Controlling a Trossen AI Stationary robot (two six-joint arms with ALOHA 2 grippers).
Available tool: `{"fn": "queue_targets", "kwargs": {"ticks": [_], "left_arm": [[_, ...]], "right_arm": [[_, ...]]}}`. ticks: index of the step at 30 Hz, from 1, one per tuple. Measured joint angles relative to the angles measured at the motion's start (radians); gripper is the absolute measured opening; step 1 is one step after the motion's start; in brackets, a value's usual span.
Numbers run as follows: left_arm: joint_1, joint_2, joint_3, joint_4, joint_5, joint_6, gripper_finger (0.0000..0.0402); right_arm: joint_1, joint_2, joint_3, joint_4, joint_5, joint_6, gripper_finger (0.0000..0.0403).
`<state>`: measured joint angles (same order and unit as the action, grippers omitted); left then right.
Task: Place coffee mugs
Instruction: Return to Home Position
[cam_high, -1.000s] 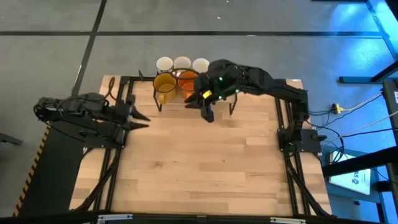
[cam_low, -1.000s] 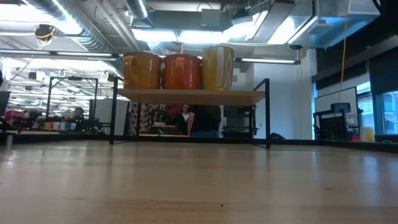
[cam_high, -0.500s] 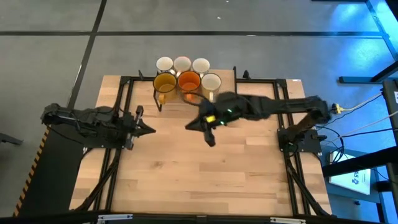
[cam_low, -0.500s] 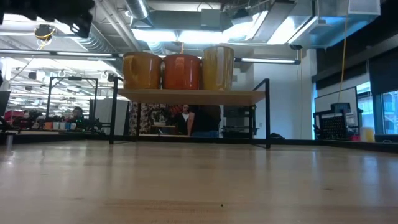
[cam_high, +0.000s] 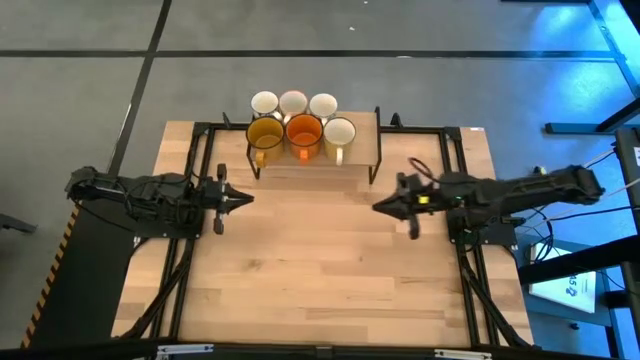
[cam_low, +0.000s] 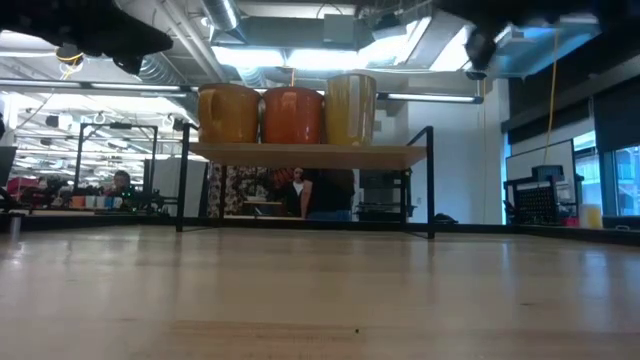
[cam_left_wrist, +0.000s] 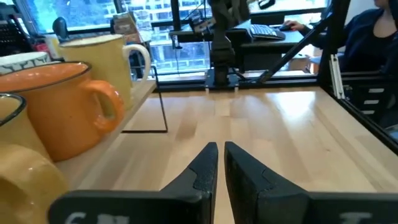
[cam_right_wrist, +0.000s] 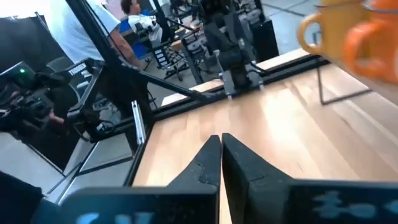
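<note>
Standing upright with mouths up, six coffee mugs (cam_high: 293, 102) fill the shelf (cam_high: 362, 150) at the middle of the counter's (cam_high: 320, 270) far edge. Three white ones sit behind. In front are the amber mug (cam_high: 265, 132), orange mug (cam_high: 303, 130) and cream mug (cam_high: 339, 131), handles toward the near edge. The left end effector (cam_high: 243, 198) reaches in level from the left edge, fingers nearly together and empty. The right end effector (cam_high: 380, 206) mirrors it from the right edge, equally narrow, the two well apart.

Table (cam_high: 320, 270) middle free between left hand (cam_high: 245, 198) and right hand (cam_high: 380, 206); shelf (cam_high: 363, 142), mugs (cam_high: 304, 130) block far edge.
</note>
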<state>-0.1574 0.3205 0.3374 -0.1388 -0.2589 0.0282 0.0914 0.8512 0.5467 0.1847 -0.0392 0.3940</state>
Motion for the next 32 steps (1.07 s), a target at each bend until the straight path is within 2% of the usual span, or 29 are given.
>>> {"fn": "queue_targets", "kwargs": {"ticks": [5,10,13,17,19,23,32], "left_arm": [[0.000,0.000,0.000,-0.001,0.002,0.009,0.0024],[0.000,-0.001,0.000,0.031,0.028,0.009,0.0024],[0.000,-0.001,0.000,0.033,0.082,0.026,0.0024],[0.000,-0.020,0.000,0.033,0.204,0.060,0.0025],[0.000,-0.030,0.000,0.023,0.229,0.060,0.0025],[0.004,-0.078,-0.040,0.022,0.215,0.055,0.0025],[0.034,-0.247,-0.169,0.049,0.198,0.033,0.0025]], "right_arm": [[0.000,-0.271,-0.202,-0.001,0.049,0.020,0.0001],[0.000,-0.507,-0.337,-0.007,0.095,0.019,0.0000],[0.000,-0.622,-0.400,-0.014,0.119,0.014,0.0001],[0.000,-0.741,-0.458,-0.075,0.127,0.014,0.0000],[0.000,-0.786,-0.475,-0.112,0.135,0.014,0.0000],[0.000,-0.851,-0.496,-0.197,0.166,0.014,0.0000],[0.000,-0.850,-0.498,-0.260,0.184,0.013,0.0000]]}}
